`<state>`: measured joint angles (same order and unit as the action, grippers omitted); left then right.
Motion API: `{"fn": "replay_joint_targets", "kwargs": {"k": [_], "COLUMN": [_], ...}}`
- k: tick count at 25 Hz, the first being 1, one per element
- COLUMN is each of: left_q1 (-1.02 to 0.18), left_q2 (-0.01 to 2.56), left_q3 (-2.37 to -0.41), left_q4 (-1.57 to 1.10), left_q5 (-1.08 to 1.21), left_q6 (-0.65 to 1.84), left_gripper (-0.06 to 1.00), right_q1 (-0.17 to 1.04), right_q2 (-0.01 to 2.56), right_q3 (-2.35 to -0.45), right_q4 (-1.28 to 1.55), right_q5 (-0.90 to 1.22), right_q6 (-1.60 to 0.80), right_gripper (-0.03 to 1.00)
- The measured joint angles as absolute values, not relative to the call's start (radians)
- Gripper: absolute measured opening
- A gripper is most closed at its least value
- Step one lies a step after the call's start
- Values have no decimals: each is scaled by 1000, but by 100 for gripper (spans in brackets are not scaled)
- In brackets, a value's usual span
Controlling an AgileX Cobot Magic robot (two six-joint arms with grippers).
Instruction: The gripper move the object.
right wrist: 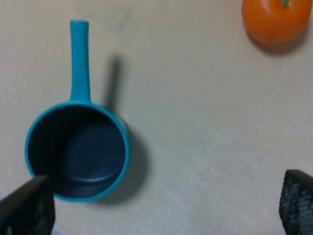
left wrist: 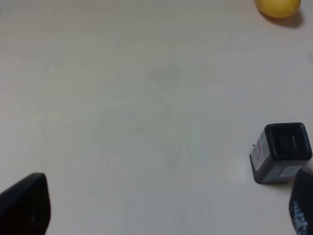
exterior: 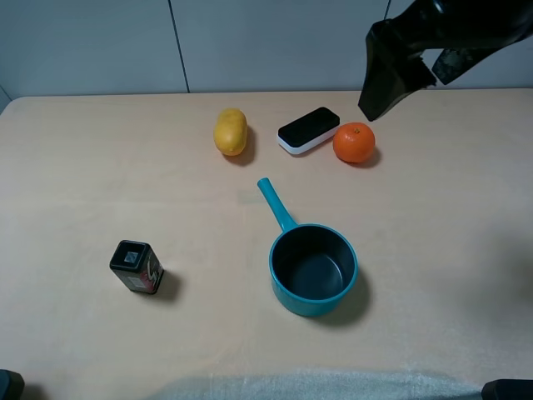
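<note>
Left of the teal pot (exterior: 313, 268) sits a dark jar (exterior: 136, 267); far beyond the pot's handle lies the object (exterior: 231, 132), untouched. Right gripper (exterior: 385, 83) hangs high, jaws spread wide, empty. Swing over, descend across its narrow width.

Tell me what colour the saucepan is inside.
The saucepan is dark navy inside, with a teal rim and handle; the right wrist view shows it best.
</note>
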<state>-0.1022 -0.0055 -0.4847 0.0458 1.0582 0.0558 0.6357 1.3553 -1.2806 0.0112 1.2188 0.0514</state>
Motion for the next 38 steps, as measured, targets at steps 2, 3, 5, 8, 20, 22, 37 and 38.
{"fn": "replay_joint_targets", "kwargs": {"k": [2,3,5,8,20,22,37,38], "left_q1": [-102,-102,-102,-102,-102,-102,-102,-102], "left_q2": [-6,-6,-6,-6,-6,-6,-6,-6], "left_q3": [-485,-485,-485,-485,-485,-485,-485,-485], "left_q4": [46,46,46,46,46,46,46,46], "left_q5": [1058,1058,1058,1058,1058,1058,1058,1058], "left_q6": [56,56,56,56,56,56,56,56], "left_gripper": [99,99,99,99,99,99,99,99], "right_q1": [636,636,636,636,636,636,218,185], "right_q2": [1308,1286,1249,1194,953,916,605,573], "right_q3": [-1246,-1234,-1206,-1167,-960,-930,-762,-751], "right_q4": [10,10,10,10,0,0,13,14], "right_q5": [1219,1219,1219,1219,1171,1153,1015,1005], "right_q6": [54,57,66,70,70,70,73,73], "right_gripper": [69,69,69,69,69,69,69,69]}}
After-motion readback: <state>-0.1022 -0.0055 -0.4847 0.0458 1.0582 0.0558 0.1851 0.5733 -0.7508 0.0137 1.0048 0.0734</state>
